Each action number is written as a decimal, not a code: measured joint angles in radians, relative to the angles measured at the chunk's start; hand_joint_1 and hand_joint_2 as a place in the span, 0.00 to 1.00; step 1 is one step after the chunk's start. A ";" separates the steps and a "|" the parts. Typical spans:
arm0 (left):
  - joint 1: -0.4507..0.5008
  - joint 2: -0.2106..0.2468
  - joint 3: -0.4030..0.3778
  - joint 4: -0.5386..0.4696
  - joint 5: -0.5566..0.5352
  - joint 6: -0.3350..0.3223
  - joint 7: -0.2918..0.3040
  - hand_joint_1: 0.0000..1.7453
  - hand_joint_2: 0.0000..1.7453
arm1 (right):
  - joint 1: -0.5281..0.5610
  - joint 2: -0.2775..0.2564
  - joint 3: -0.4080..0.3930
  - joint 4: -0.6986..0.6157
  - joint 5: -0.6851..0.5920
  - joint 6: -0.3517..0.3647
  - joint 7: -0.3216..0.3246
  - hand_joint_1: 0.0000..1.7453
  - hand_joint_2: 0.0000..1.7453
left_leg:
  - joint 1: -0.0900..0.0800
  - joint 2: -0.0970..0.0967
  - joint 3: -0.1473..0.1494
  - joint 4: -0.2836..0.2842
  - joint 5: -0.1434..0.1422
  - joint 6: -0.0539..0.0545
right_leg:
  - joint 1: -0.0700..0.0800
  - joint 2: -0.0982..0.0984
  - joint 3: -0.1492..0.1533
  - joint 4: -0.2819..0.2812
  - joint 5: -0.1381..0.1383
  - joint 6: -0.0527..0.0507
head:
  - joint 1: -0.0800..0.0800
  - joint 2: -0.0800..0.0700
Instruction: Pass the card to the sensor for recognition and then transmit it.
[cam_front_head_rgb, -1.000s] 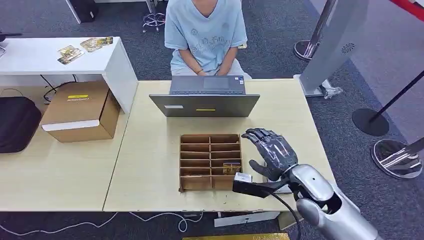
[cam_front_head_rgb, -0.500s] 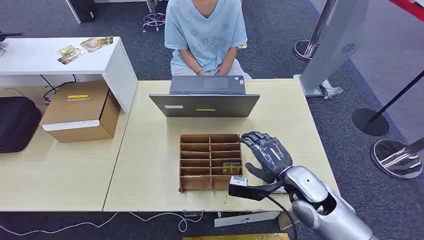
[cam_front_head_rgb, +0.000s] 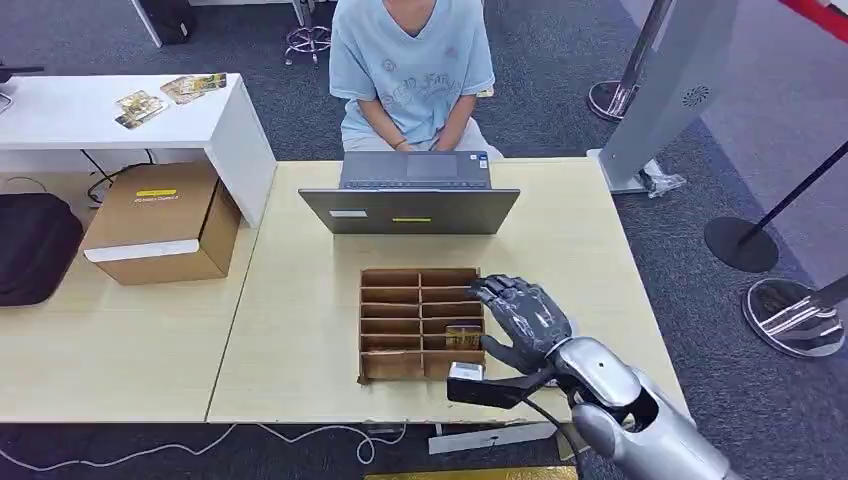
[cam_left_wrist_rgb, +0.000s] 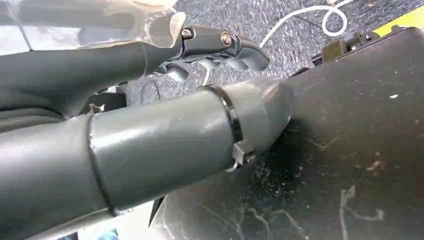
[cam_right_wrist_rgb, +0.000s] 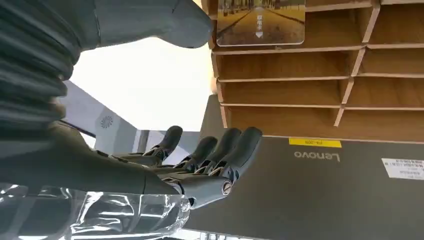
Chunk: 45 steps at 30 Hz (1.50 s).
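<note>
A card (cam_front_head_rgb: 463, 336) with a yellowish picture stands in a right-hand slot of the brown cardboard organizer (cam_front_head_rgb: 400, 322) on the table; the right wrist view shows the card (cam_right_wrist_rgb: 260, 21) upright in its compartment. My right hand (cam_front_head_rgb: 522, 318) hovers beside the organizer's right edge, fingers spread and holding nothing, a little to the right of the card. In the right wrist view the hand (cam_right_wrist_rgb: 200, 160) is open, its fingers stretched out apart from the card. My left hand (cam_left_wrist_rgb: 165, 125) hangs low, its fingers open with nothing between them.
A grey laptop (cam_front_head_rgb: 410, 208) stands open behind the organizer, with a person in a light blue shirt (cam_front_head_rgb: 412, 70) seated at it. A cardboard box (cam_front_head_rgb: 165, 222) sits on the left table. Stanchion bases (cam_front_head_rgb: 740, 243) stand on the carpet at the right.
My right hand has moved left and nearer, closing in on the organizer's right side and the card. The card and laptop have stayed put.
</note>
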 joint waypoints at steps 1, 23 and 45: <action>0.000 0.000 -0.006 0.000 0.000 0.000 0.000 0.00 0.00 | -0.003 0.000 0.002 0.003 0.000 0.000 -0.001 0.35 1.00 | 0.000 0.000 0.000 0.000 0.000 0.000 | 0.000 0.000 0.000 0.000 0.000 0.000 | 0.000 0.000; -0.009 0.000 -0.083 0.000 0.000 -0.012 -0.017 0.00 0.00 | -0.037 0.001 0.016 0.028 -0.016 0.000 -0.010 0.31 1.00 | 0.000 0.000 0.000 0.000 0.000 0.000 | 0.000 0.000 0.000 0.000 0.000 0.000 | 0.000 0.000; -0.016 0.000 -0.164 -0.004 0.000 -0.021 -0.032 0.00 0.00 | -0.035 0.001 0.024 0.030 -0.018 0.002 -0.010 0.29 1.00 | 0.000 0.000 0.000 0.000 0.000 0.000 | 0.000 0.000 0.000 0.000 0.000 0.000 | 0.000 0.000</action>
